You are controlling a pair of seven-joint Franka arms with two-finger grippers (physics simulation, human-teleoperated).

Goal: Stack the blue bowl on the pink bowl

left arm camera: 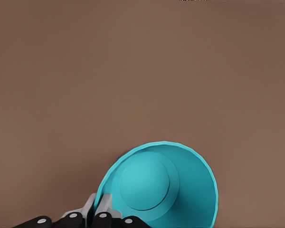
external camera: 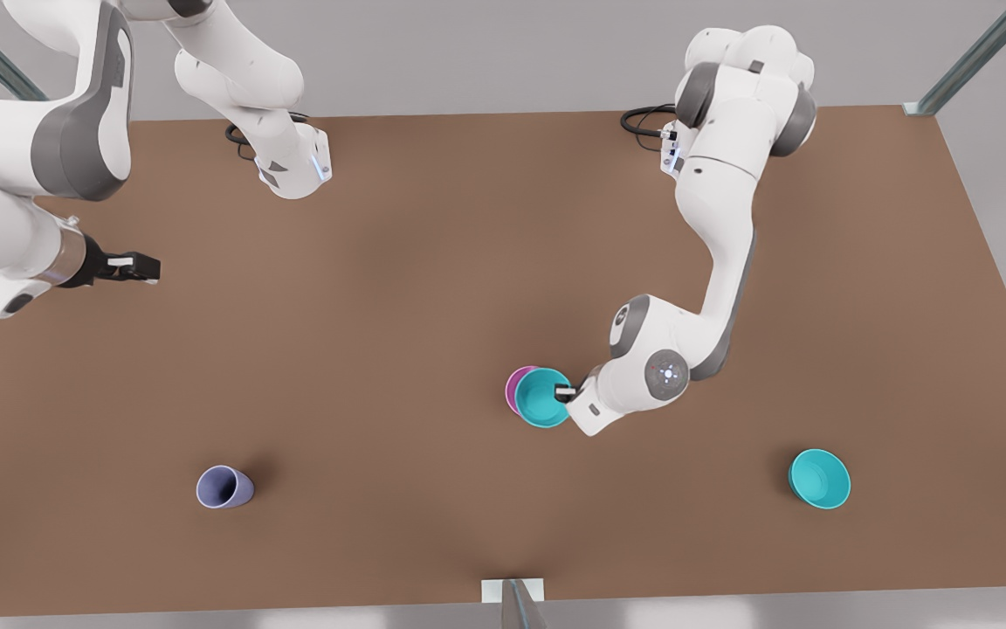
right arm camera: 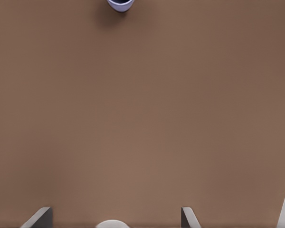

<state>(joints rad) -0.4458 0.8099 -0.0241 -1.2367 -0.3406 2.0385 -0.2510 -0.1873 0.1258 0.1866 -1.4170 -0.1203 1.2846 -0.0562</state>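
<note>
My blue bowl (external camera: 543, 397) hides most of the pink bowl (external camera: 515, 385).
My left claw (external camera: 567, 393) pinches the blue bowl's rim; my right claw (external camera: 138, 266) waits, spread wide.

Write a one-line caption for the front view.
Left gripper holds the blue bowl by its rim above the pink bowl.

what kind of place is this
Likely a simulated robot test bench, not a home: a bare brown table, two white arms mounted on its far edge, metal frame struts at the corners, and a few plain bowls.
</note>
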